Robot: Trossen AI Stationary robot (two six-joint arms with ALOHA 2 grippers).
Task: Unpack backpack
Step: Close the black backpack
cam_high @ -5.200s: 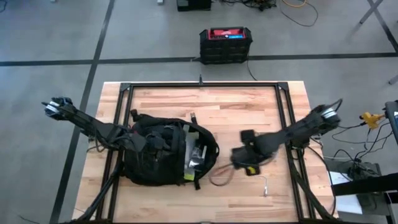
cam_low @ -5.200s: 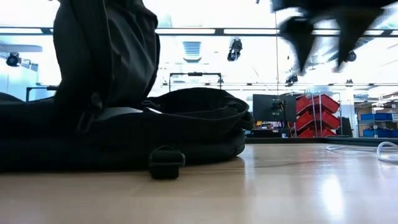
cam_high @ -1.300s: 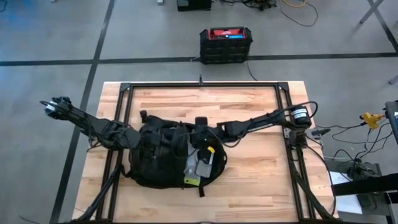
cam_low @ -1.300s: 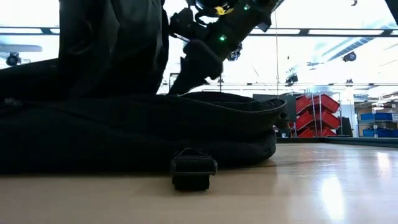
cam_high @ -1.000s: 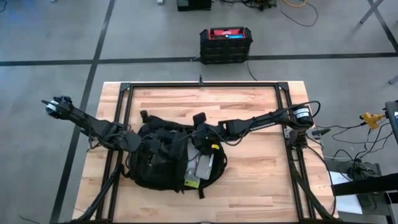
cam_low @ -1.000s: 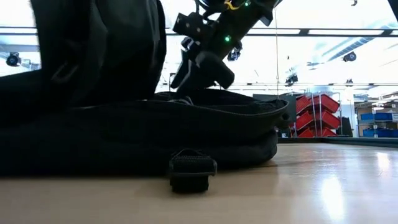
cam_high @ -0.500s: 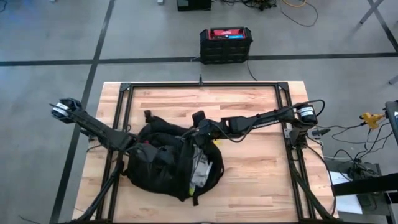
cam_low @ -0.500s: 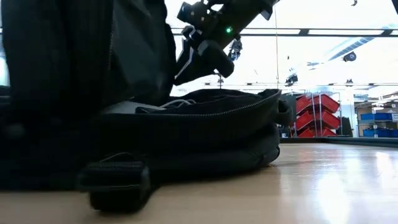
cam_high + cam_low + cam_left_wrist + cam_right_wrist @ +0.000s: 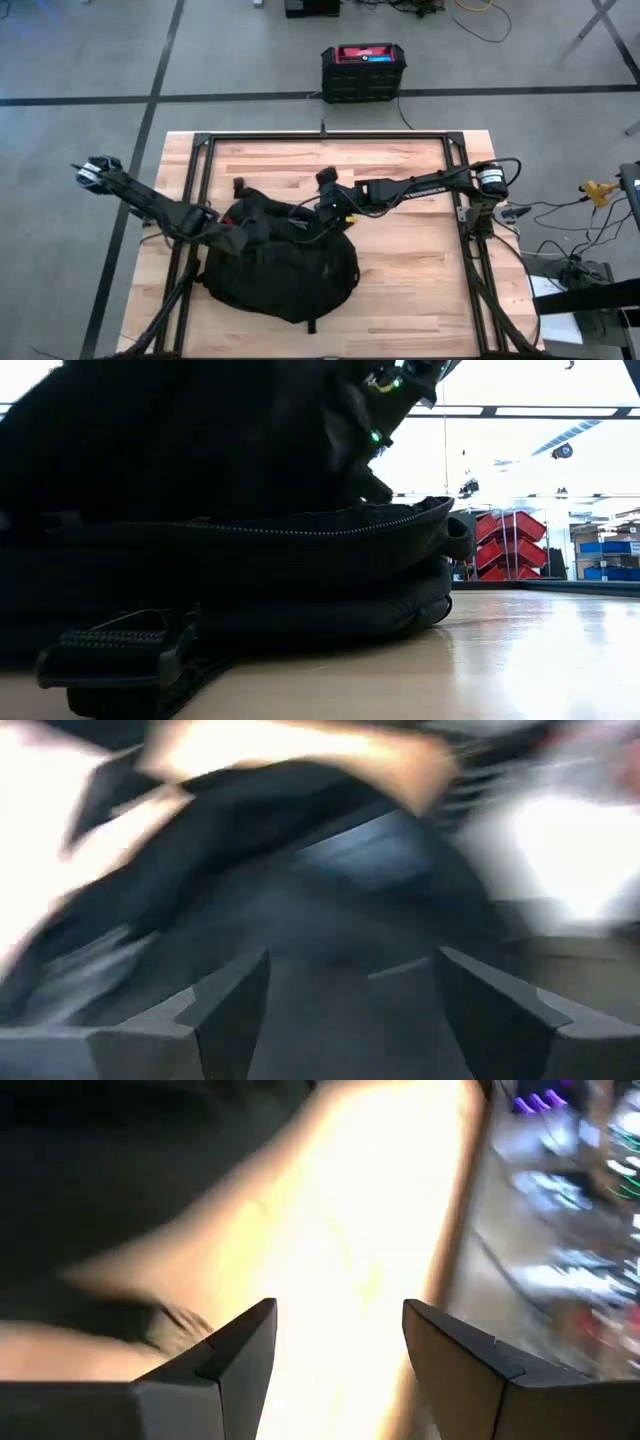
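Two grippers work at the backpack (image 9: pixel 280 265) lying mid-table: the left gripper (image 9: pixel 243 237) at its near-left edge, the right gripper (image 9: pixel 328 200) at its top rim, both spread and empty, with the flap now folded over the opening.

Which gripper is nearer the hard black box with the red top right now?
Right. The right gripper sits at the backpack's far edge, closer to the box beyond the table; the left gripper is farther.

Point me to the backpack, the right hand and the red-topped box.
backpack (image 9: pixel 285 270): high view, middle of its black fabric body.
right hand (image 9: pixel 322 193): high view, at its fingertips, by the backpack's far edge.
box (image 9: pixel 363 71): high view, its dark side, on the floor.
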